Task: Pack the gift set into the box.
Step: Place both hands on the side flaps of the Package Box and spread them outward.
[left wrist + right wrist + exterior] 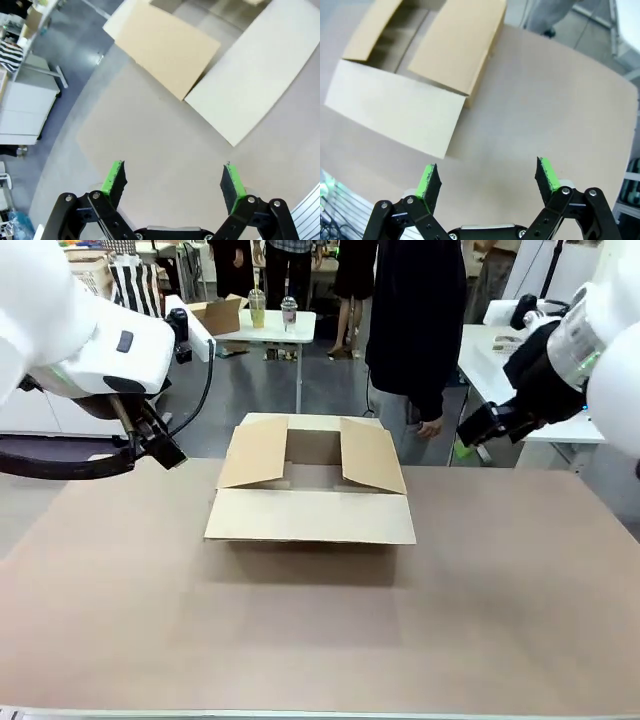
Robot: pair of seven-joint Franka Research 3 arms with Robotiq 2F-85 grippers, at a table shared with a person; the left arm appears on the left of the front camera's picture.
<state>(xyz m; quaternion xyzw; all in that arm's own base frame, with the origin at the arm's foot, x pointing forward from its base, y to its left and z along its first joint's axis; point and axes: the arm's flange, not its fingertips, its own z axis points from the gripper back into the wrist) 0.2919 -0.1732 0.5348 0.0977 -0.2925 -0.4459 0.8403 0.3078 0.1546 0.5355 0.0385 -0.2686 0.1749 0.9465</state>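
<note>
My left gripper [174,176] hangs wide open and empty over the table [300,640], to the left of the box [310,517], and my right gripper [487,175] is just as wide and empty off to the box's right. The box sits mid-table with its near flap folded out flat toward me and both side flaps leaning inward over the opening. I'd worry that anything lowered in snags a leaning flap and shoves the box, and a person [415,320] stands close behind it, hand [432,427] hanging where a swinging arm might reach
</note>
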